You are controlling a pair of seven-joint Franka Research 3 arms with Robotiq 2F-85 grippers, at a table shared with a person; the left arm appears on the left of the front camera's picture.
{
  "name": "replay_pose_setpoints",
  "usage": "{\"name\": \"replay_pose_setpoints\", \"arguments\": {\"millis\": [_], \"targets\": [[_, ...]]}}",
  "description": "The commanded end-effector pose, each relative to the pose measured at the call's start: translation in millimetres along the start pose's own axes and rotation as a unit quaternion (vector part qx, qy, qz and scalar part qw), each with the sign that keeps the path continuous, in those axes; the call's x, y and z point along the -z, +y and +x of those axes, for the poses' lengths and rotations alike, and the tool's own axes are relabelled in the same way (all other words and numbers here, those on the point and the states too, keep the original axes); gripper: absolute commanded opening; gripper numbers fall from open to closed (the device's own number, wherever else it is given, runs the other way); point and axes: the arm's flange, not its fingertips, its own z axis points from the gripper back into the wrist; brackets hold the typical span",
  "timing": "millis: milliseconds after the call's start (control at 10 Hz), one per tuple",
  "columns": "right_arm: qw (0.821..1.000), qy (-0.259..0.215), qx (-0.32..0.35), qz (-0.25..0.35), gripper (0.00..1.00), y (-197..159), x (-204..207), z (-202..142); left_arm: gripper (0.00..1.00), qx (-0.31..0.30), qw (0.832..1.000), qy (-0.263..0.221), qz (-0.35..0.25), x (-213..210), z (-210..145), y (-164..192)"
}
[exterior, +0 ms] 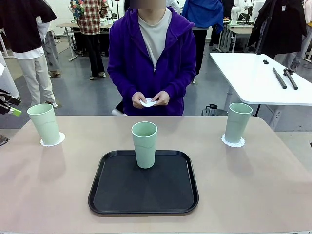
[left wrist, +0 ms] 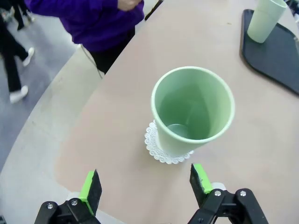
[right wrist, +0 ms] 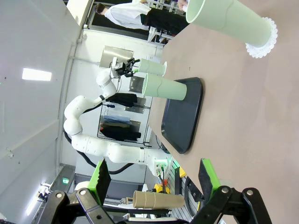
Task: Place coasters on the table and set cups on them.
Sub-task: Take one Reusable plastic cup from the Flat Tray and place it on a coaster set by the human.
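Observation:
Three pale green cups stand on the beige table [exterior: 253, 195]. The left cup [exterior: 44, 124] rests on a white lacy coaster [exterior: 52, 142], and the right cup [exterior: 238, 122] on another coaster [exterior: 233, 142]. The middle cup [exterior: 144, 144] stands on the black tray [exterior: 122, 195]. The person's hands hold a third white coaster [exterior: 148, 102] above the far edge. My left gripper [left wrist: 145, 184] is open, above and just short of the left cup [left wrist: 192, 109] on its coaster [left wrist: 159, 151]; it shows at the left edge of the front view [exterior: 12, 106]. My right gripper [right wrist: 152, 179] is open and holds nothing, well away from the right cup [right wrist: 229, 21].
A person in a purple hoodie [exterior: 151, 53] stands at the far side of the table. In the right wrist view the tray [right wrist: 182, 116] carries the middle cup [right wrist: 163, 87]. A white table [exterior: 258, 78] with black rods stands behind on the right.

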Motion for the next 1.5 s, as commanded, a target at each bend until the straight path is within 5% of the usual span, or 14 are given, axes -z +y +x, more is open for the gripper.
{"name": "replay_pose_setpoints", "arguments": {"millis": [0, 500, 1400], "targets": [[1.000, -0.002, -0.002, 0.001, 1.00, 1.2, -1.0, -0.8, 1.00, -0.032, 0.997, 0.065, 0.012, -19.1, 25.3, -28.1], [1.000, -0.002, -0.002, 0.001, 1.00, 1.2, -1.0, -0.8, 1.00, -0.014, 0.980, 0.200, -0.005, -56.2, 73.3, -98.2], [1.000, -0.002, -0.002, 0.001, 1.00, 1.2, -1.0, -0.8, 1.00, -0.009, 0.977, 0.209, -0.030, -54.5, 82.9, -117.5]]}}
